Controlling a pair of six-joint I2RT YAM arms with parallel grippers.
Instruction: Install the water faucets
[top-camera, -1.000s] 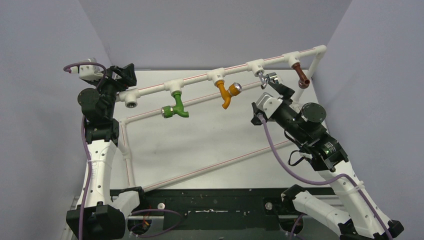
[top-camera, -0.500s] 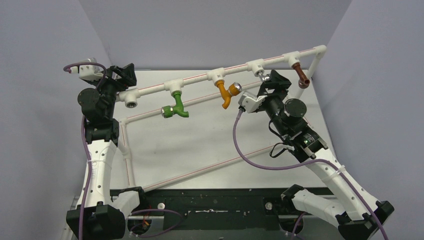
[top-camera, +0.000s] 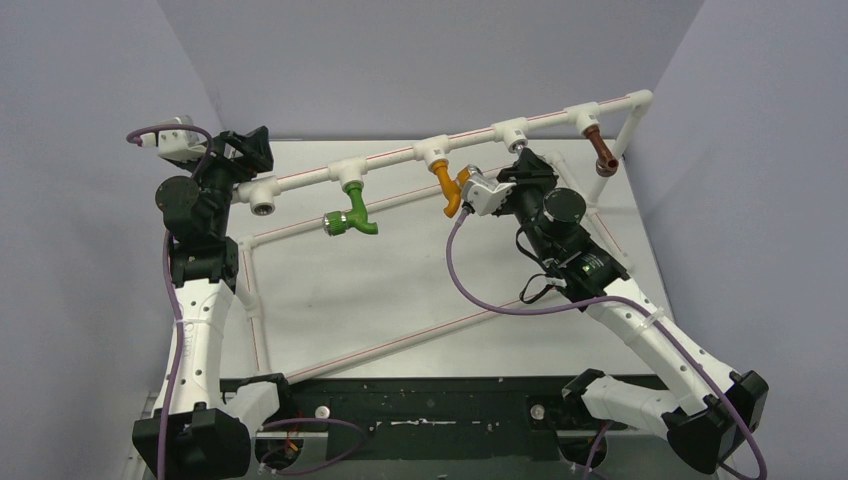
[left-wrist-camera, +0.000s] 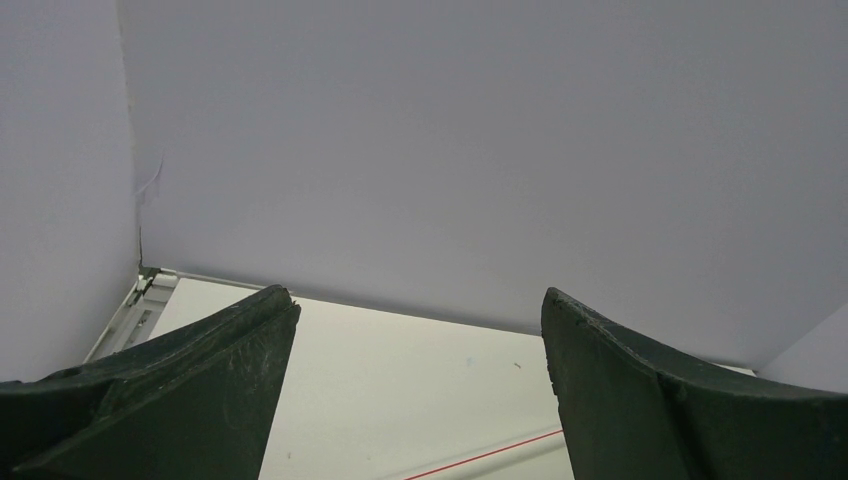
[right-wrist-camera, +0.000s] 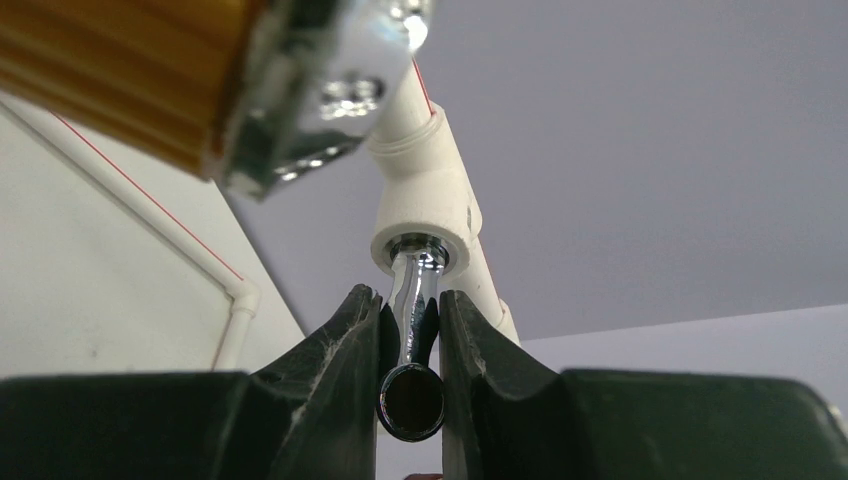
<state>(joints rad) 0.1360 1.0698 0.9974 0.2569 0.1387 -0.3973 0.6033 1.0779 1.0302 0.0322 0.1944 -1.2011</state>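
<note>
The small shiny chrome metal tap (right-wrist-camera: 410, 275) sits with its upper end in a white tee socket (right-wrist-camera: 424, 215) on the long white plastic pipe rail (top-camera: 390, 165). It hangs below the rail between the orange plastic tap (top-camera: 450, 192) and the brown plastic tap (top-camera: 602, 153), while the green plastic tap (top-camera: 352, 216) hangs further toward the rail's left end. The right gripper (right-wrist-camera: 411, 320) is clamped on the chrome tap, one dark finger pressed against each side of its tube just under the rail's socket (from overhead the gripper hides nearly all of it). How deep the thread is seated cannot be told. The left gripper (left-wrist-camera: 417, 310) is spread wide with nothing between its fingers and stands at the rail's left end, near the open socket (top-camera: 262, 208) there. The tap looks rigid, fairly light and slick. Polished round metal gives flat fingers little bite, so it will likely slip in the grip when twisted rather than bend. A hold on any flatter part of its body, close under the rail, should carry turning force better than the smooth tube.
</note>
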